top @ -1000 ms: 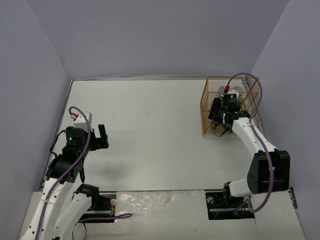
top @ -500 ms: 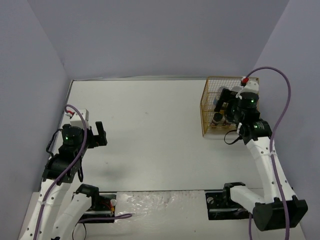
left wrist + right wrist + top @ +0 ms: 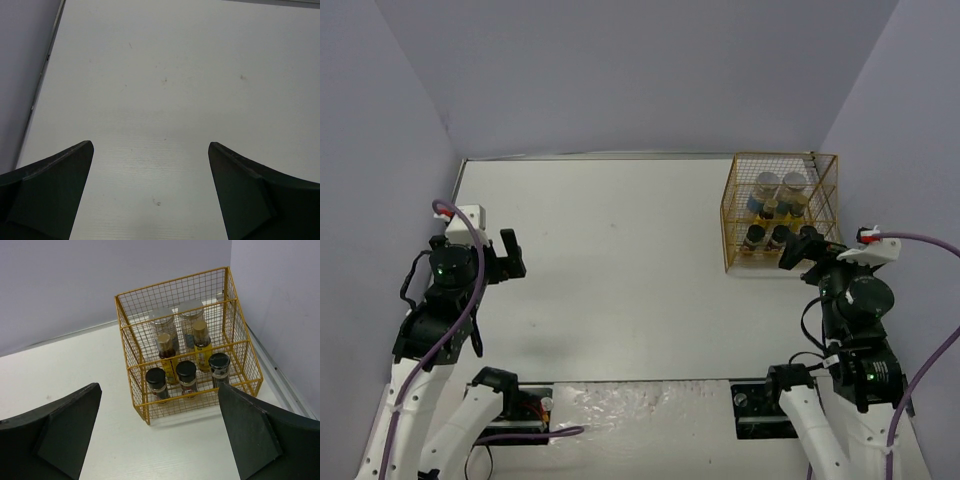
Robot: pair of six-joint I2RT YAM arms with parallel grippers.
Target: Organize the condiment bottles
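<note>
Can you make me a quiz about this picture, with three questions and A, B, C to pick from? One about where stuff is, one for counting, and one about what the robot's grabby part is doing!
1. Where are the condiment bottles?
A. in the gold wire basket
B. on the floor
C. on a shelf

2. How many jars with black lids are there?
A. one
B. three
C. six

3. How is the right end effector?
A. shut on a jar
B. open and holding nothing
C. shut on a spoon

Answers:
1 is A: every bottle stands inside the basket's mesh walls.
2 is B: the right wrist view shows three black lids side by side in the front row.
3 is B: its fingers stand wide apart, short of the basket, gripping nothing.
</note>
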